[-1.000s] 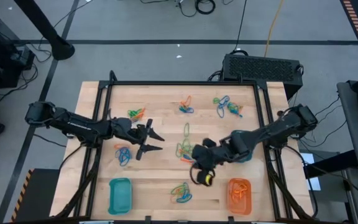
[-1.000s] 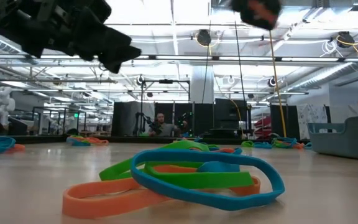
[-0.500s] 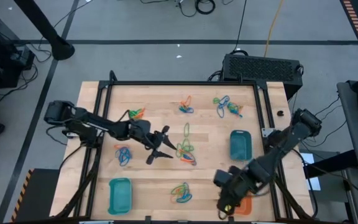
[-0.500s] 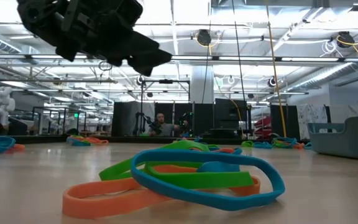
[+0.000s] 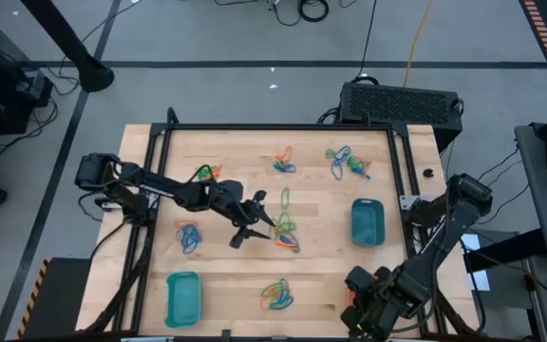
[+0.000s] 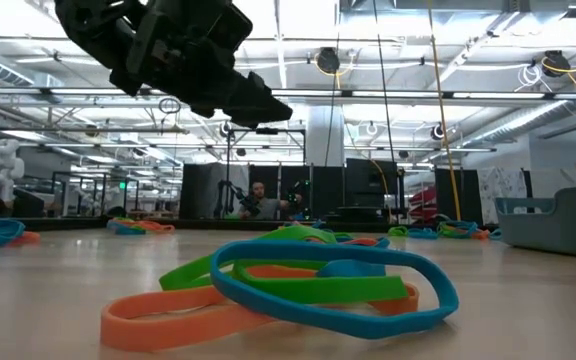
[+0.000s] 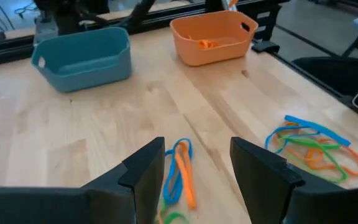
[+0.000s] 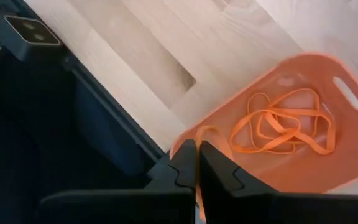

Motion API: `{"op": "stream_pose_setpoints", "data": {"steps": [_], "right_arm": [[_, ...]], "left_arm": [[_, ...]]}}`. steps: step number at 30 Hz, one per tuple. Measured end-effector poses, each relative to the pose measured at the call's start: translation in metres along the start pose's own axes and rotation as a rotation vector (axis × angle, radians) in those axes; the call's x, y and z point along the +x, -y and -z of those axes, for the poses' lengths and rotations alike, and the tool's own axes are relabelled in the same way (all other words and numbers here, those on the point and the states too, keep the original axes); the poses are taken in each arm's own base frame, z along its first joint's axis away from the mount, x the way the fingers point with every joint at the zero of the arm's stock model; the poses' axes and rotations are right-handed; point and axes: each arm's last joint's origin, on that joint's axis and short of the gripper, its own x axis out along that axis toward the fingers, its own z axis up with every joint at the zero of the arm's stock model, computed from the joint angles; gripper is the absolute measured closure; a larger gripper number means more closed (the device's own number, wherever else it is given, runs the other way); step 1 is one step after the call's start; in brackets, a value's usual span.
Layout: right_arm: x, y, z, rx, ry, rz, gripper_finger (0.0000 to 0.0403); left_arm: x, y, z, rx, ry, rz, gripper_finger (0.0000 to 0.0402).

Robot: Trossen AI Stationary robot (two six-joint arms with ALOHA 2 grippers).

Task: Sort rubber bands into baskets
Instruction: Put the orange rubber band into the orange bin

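Rubber bands lie in mixed orange, green and blue piles on the wooden table; one pile (image 5: pixel 284 228) is at the centre. My left gripper (image 5: pixel 259 221) is open and slants down just left of that pile. In the left wrist view a blue and an orange band (image 7: pixel 180 174) lie on the table between its fingers. My right gripper (image 5: pixel 364 313) is shut over the orange basket (image 8: pixel 303 112) at the near right. Several orange bands (image 8: pixel 278 130) rest on that basket's floor. One teal basket (image 5: pixel 367 221) stands right of centre, another (image 5: pixel 183 296) at the near left. My right gripper pinches an orange rubber band (image 8: pixel 205 133) between its two shut fingers, coming at it steeply from above. A short loop of the band shows past the fingertips, over the orange basket's near rim. The band is clear of the table.
More band piles lie at the far left (image 5: pixel 207 173), far middle (image 5: pixel 284 160), far right (image 5: pixel 347 161), left (image 5: pixel 189 236) and near middle (image 5: pixel 276 294). A black frame rail (image 5: pixel 283 126) runs round the table. In the low view the near pile (image 6: pixel 288 285) fills the foreground.
My left gripper has gone toward the table's right, up to the centre pile, tipping a little and staying open. My right gripper has swung from the centre to the near right corner, over the orange basket, rolling as it went and staying shut.
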Motion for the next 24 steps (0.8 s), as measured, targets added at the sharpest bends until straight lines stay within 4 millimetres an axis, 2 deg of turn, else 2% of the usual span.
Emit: {"op": "stream_pose_setpoints", "data": {"steps": [7,12,24], "right_arm": [[0.013,0.004,0.002,-0.022,0.010,0.101,0.0402],[0.022,0.011,0.002,-0.024,0.026,0.216,0.0403],[0.025,0.012,0.002,-0.044,0.035,0.233,0.0403]], "left_arm": [[-0.005,-0.012,0.009,-0.052,-0.064,-0.037,0.0210],[-0.006,-0.013,0.009,-0.055,-0.064,-0.041,0.0210],[-0.006,-0.013,0.010,-0.058,-0.070,-0.040,0.0210]]}}
